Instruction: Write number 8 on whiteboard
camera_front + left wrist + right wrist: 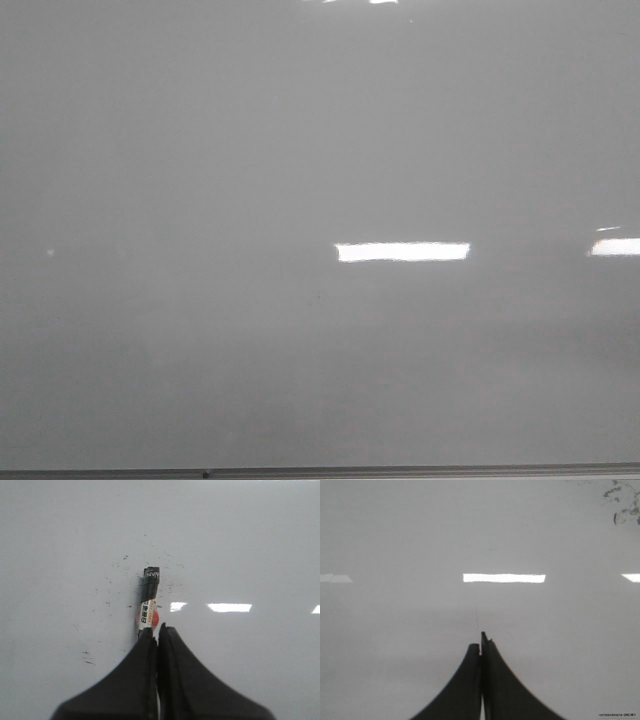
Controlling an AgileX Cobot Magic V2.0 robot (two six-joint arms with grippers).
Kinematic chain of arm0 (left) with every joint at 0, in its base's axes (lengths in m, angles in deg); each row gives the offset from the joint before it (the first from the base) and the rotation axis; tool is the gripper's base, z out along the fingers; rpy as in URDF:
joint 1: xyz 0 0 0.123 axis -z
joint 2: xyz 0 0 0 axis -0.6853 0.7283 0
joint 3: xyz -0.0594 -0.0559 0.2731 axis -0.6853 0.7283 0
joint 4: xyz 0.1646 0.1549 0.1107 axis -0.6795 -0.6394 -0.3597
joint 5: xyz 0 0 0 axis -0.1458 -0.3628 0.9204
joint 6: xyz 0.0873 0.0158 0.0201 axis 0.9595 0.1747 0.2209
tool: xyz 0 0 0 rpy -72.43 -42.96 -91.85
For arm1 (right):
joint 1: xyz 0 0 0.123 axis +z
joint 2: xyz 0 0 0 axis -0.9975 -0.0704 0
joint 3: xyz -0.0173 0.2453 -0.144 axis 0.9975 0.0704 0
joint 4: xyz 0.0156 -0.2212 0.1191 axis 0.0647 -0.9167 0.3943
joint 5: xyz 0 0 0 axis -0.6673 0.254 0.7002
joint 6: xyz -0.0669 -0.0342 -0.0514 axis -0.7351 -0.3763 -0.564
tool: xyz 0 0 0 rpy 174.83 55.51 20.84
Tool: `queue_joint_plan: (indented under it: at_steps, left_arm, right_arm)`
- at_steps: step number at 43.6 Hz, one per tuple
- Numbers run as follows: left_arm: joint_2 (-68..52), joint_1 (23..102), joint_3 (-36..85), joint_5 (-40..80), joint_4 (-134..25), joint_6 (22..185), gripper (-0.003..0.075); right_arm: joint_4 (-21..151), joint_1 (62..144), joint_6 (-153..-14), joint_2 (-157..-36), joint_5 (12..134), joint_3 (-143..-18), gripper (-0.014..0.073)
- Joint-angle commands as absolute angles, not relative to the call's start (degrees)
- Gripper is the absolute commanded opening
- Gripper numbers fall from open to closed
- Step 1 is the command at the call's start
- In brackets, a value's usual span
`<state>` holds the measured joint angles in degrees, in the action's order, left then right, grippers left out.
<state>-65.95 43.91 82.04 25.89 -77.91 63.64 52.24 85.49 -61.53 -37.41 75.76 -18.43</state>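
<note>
Whiteboard (300, 150) fills the whole front view, a glossy pale grey sheet with a bright rectangular light reflection (403, 252) right of its middle and a thin metal bottom edge (400, 471) along the lowest strip of the picture. We find no figure 8 drawn on it in any view; the board's other edges are cut off, so we cannot tell how far it runs. Neither arm appears in the front view.

In the left wrist view our left gripper (157, 630) is clamped on a marker (148, 605), its two black fingers (182, 680) pressed together around the barrel. Only the black end and a white and red label stick out past the fingers; the rest of the marker is hidden, and we cannot tell whether the tip touches the board. Small dark specks (107, 580) lie scattered on the board around the marker.

In the right wrist view our right gripper (481, 640) is closed with nothing between its fingers. Dark smudges (622, 502) sit in the board's far corner, partly cut off.
</note>
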Motion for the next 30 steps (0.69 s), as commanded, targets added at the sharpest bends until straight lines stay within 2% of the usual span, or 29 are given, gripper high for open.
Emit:
queue_joint_plan:
  at_steps: [1, 8, 15, 21, 30]
  left_arm:
    - [-66.69, 43.93, 82.82, 32.52, -77.39, 63.64, -0.0021]
    - [-66.69, 43.93, 82.82, 39.35, -77.25, 63.64, -0.0021]
    - [-66.57, 43.93, 81.05, 48.32, -76.99, 63.64, -0.0021]
    - [-63.69, 43.93, 74.52, 43.37, -78.90, 64.72, -0.0021]
    - [-50.98, 43.93, 64.60, 34.43, -82.38, 64.72, -0.0021]
  right_arm:
    - [51.48, 85.45, -61.53, -36.49, 81.39, -18.52, -0.0068]
    - [51.48, 85.45, -61.53, -36.49, 85.15, -19.69, -0.0068]
    - [51.32, 85.45, -61.53, -36.74, 79.06, -27.14, -0.0067]
    - [50.32, 85.45, -61.53, -40.92, 69.91, -36.34, -0.0067]
    - [50.31, 85.45, -61.53, -53.70, 65.23, -47.43, -0.0067]
